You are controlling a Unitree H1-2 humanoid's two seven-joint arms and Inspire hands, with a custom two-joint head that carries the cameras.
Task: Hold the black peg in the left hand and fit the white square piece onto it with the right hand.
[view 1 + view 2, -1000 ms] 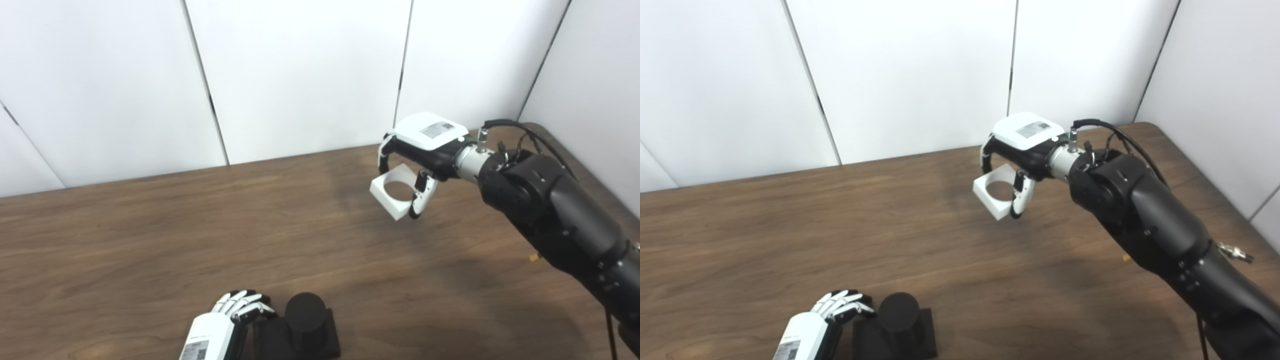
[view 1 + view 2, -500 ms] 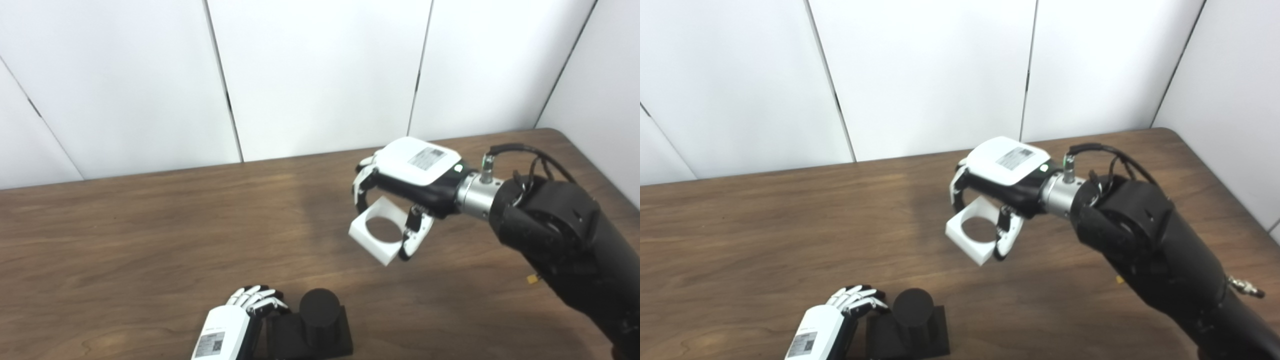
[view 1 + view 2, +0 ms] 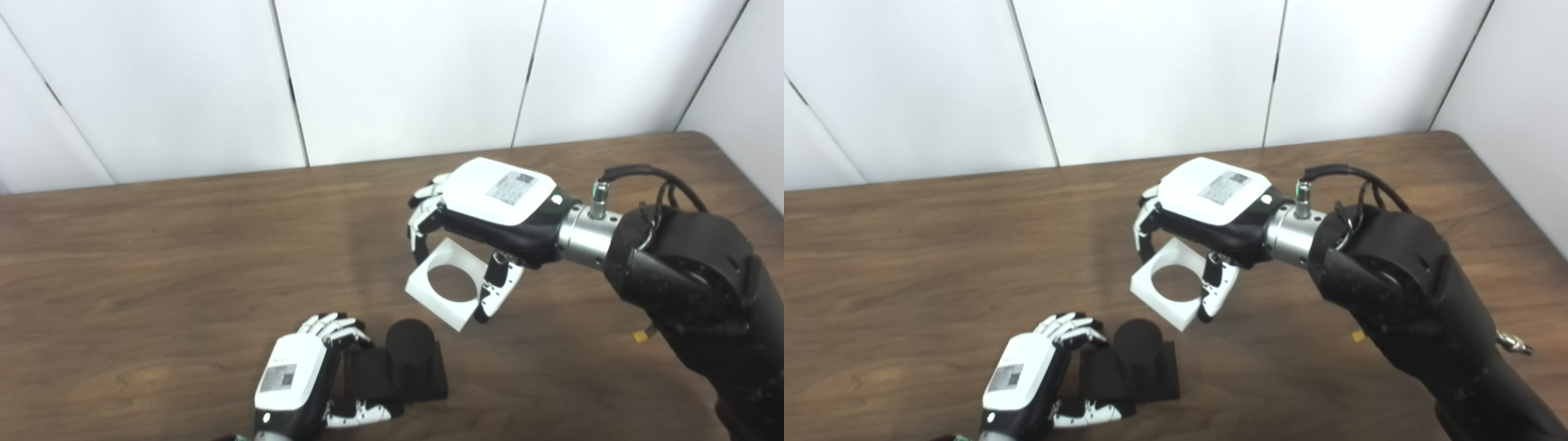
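White square piece (image 3: pixel 445 286), pinched in my right hand (image 3: pixel 490 208), hangs just above and beside the black peg (image 3: pixel 409 342), whose base my left hand (image 3: pixel 300 373) grips on the tabletop (image 3: pixel 153 263); I should level its hole over the peg before lowering.

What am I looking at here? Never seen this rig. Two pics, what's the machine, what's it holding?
Both pictures come from two cameras side by side on a humanoid robot's head, looking down at a brown wooden table, so they show one scene from slightly different spots. Its two arms enter from the bottom edge. The left hand grips the square base of a black peg, a short upright cylinder, resting on the table. The right hand holds a white square piece with a round hole, in the air, just beyond and right of the peg, not yet on it. A small yellowish scrap lies by the right arm.
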